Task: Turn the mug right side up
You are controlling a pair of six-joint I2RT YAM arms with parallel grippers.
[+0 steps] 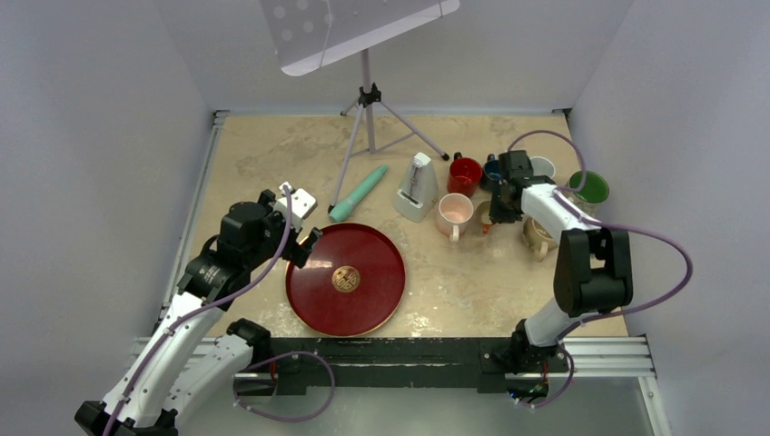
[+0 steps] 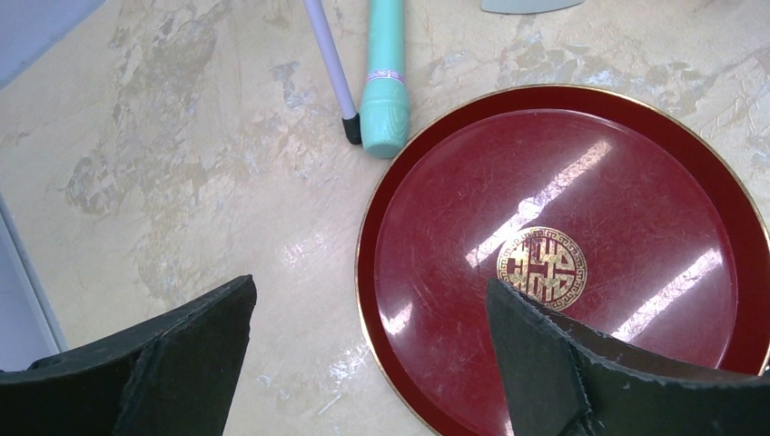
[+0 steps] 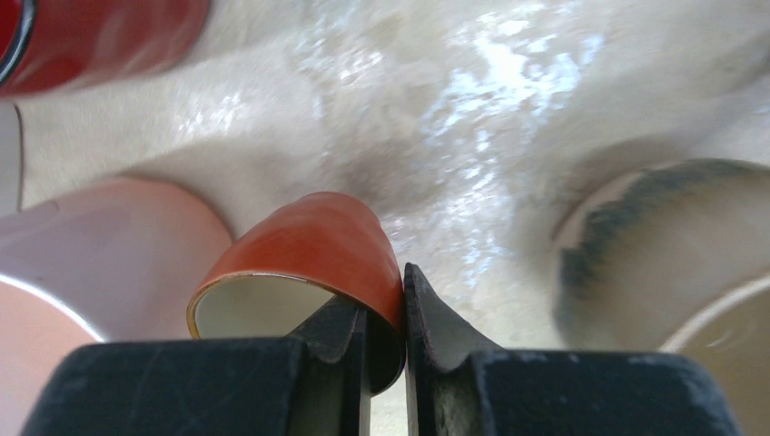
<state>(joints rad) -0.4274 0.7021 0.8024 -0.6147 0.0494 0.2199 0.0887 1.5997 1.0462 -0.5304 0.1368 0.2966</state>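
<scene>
right gripper (image 3: 386, 363) pinched the mug (image 3: 309, 241) by its rim
the mug sat tilted between pink mug (image 3: 118, 236) and tan mug (image 3: 654, 236), one finger inside its wall, one outside. glazed ceramic: likely stiff, slick, chippable, fairly light, so the rim suited. left gripper (image 2: 368, 291) gaped wide over the tray (image 2: 636, 182).

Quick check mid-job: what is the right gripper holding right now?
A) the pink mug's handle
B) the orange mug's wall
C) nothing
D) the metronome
B: the right gripper has its fingers pinched on the orange mug wall, one inside the rim and one outside.
</scene>
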